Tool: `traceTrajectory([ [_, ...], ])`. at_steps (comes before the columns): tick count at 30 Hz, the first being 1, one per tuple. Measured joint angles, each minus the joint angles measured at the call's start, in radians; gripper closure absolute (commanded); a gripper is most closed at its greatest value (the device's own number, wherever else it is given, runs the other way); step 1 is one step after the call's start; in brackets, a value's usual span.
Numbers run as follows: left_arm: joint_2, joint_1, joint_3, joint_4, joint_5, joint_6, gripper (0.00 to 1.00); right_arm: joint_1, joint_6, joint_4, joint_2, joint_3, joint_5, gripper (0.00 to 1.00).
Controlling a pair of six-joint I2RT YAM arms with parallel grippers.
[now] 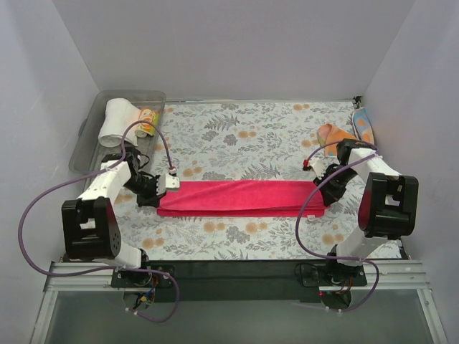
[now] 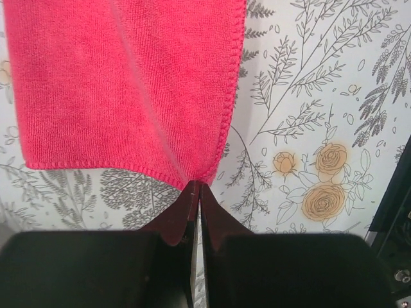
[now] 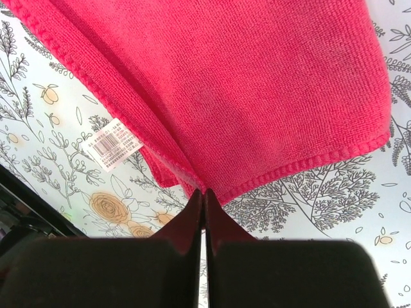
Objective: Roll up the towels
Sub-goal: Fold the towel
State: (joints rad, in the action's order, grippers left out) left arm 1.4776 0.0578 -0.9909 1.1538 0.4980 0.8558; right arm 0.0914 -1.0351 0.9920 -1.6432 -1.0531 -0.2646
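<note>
A magenta-red towel point(image 1: 240, 197) lies folded into a long narrow strip across the middle of the floral covering. My left gripper point(image 1: 171, 183) is at its left end. In the left wrist view that gripper point(image 2: 196, 186) is shut on the corner of the red towel point(image 2: 122, 83), and creases run out from the pinch. My right gripper point(image 1: 321, 188) is at the strip's right end. In the right wrist view it point(image 3: 204, 191) is shut on the folded edges of the towel point(image 3: 244, 90), where the layers meet at its tips. A white barcode label point(image 3: 112, 142) sticks out from the lower layer.
A clear plastic bin point(image 1: 93, 136) at the back left holds a rolled white towel point(image 1: 115, 122) and a small rolled patterned towel point(image 1: 147, 120). An orange towel point(image 1: 331, 135) and a pale patterned cloth point(image 1: 363, 125) lie at the back right. White walls enclose the table.
</note>
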Motion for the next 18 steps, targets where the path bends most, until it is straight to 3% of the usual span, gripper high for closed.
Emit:
traceTrajectory([
  [2, 0.0, 0.0, 0.035, -0.015, -0.011, 0.0, 0.99, 0.0, -0.001, 0.0, -0.001, 0.0, 0.0, 0.98],
  [4, 0.0, 0.0, 0.064, -0.035, -0.021, -0.005, 0.87, 0.0, -0.001, 0.0, -0.003, 0.0, 0.0, 0.9],
  [6, 0.003, 0.0, 0.079, -0.056, -0.033, -0.021, 0.75, 0.0, 0.002, 0.001, -0.01, 0.0, -0.001, 0.74],
  [7, 0.005, 0.0, 0.079, -0.064, -0.04, -0.031, 0.67, 0.0, -0.002, 0.001, -0.013, 0.0, 0.0, 0.6],
  [11, 0.013, 0.0, 0.07, -0.085, -0.048, -0.056, 0.56, 0.0, -0.009, 0.006, -0.016, 0.0, 0.0, 0.44],
  [18, 0.002, 0.0, 0.023, -0.048, -0.041, -0.053, 0.6, 0.001, -0.019, 0.069, 0.043, -0.012, -0.012, 0.46],
])
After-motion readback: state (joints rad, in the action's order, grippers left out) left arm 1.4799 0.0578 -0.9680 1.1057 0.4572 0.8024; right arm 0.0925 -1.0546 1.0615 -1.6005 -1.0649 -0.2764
